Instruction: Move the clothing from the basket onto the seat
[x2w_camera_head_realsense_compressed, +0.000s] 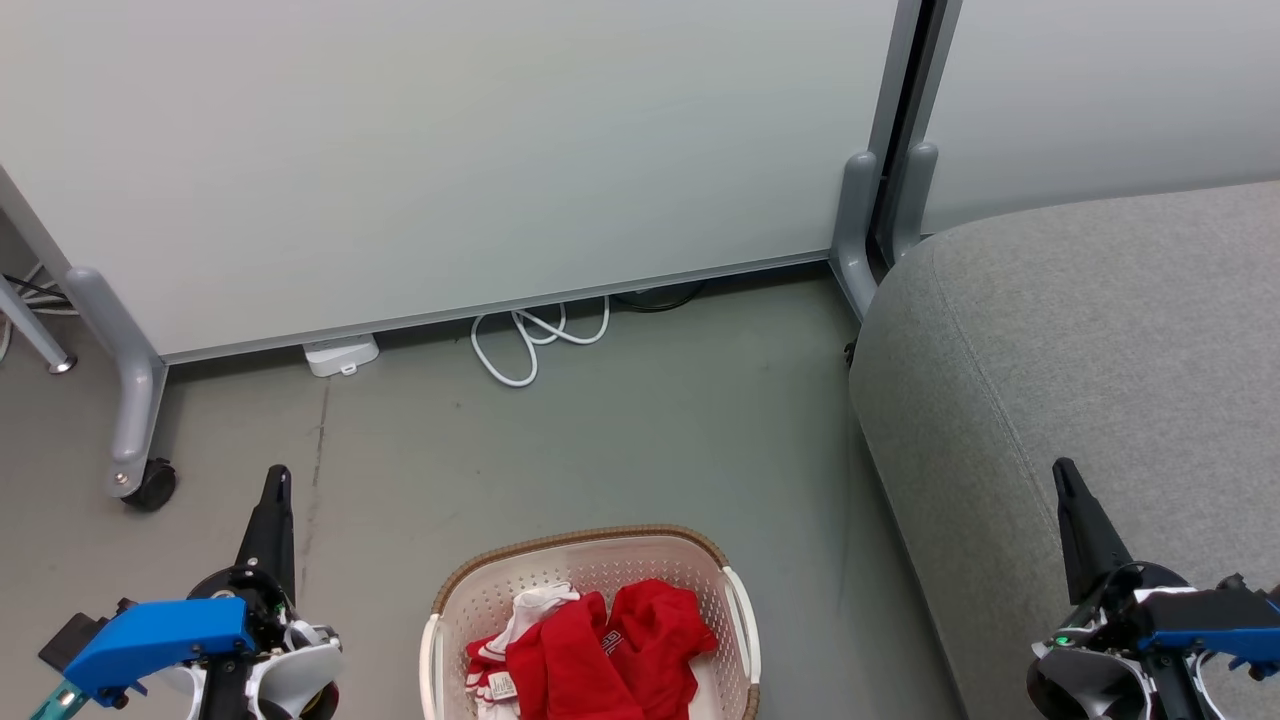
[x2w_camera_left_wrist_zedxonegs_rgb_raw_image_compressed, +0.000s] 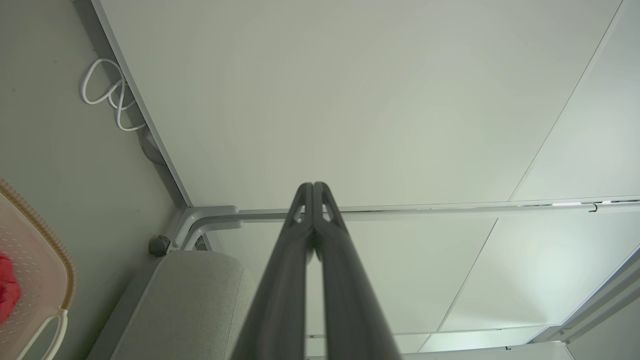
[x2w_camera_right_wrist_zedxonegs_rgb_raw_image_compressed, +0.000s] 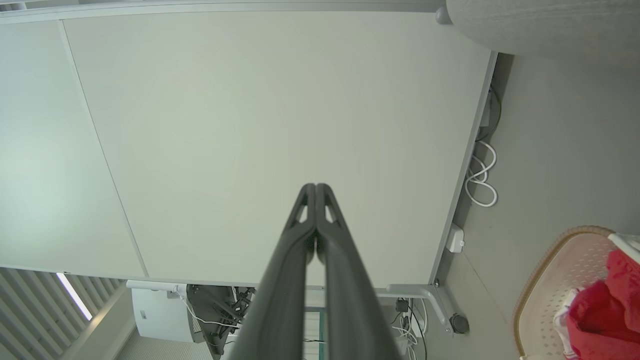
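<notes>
Broadly, a pale partition panel (x2w_camera_head_realsense_compressed: 450, 150) is spanning the far side of the scene, standing on grey legs, and a grey floor (x2w_camera_head_realsense_compressed: 650, 430) is stretching from its foot toward the near edge. The seat (x2w_camera_head_realsense_compressed: 1080, 350) is occupying the right side, its rounded far corner sitting close to one of the panel's legs and its grey upholstery showing a long curved seam.

The basket (x2w_camera_head_realsense_compressed: 590, 540) is sitting on the floor at the near middle, left of the seat and apart from it. The clothing (x2w_camera_head_realsense_compressed: 600, 650) is lying inside the basket, bunched into a red heap with white trim and a little white lettering. It is filling the near part, while the perforated wall is showing bare at the far end.

The left gripper (x2w_camera_head_realsense_compressed: 278, 475) is hovering over the floor at the near left, left of the basket, its dark fingers pointing far, pressed together tip to tip and gripping nothing. The right gripper (x2w_camera_head_realsense_compressed: 1062, 468) is hovering at the near right above the seat, likewise clenched and empty.

A white cable (x2w_camera_head_realsense_compressed: 530, 340) is lying in loops at the foot of the panel, well beyond the basket. A white power strip (x2w_camera_head_realsense_compressed: 340, 355) is lying left of it, and a black caster (x2w_camera_head_realsense_compressed: 152, 485) is resting on the floor at the far left.
</notes>
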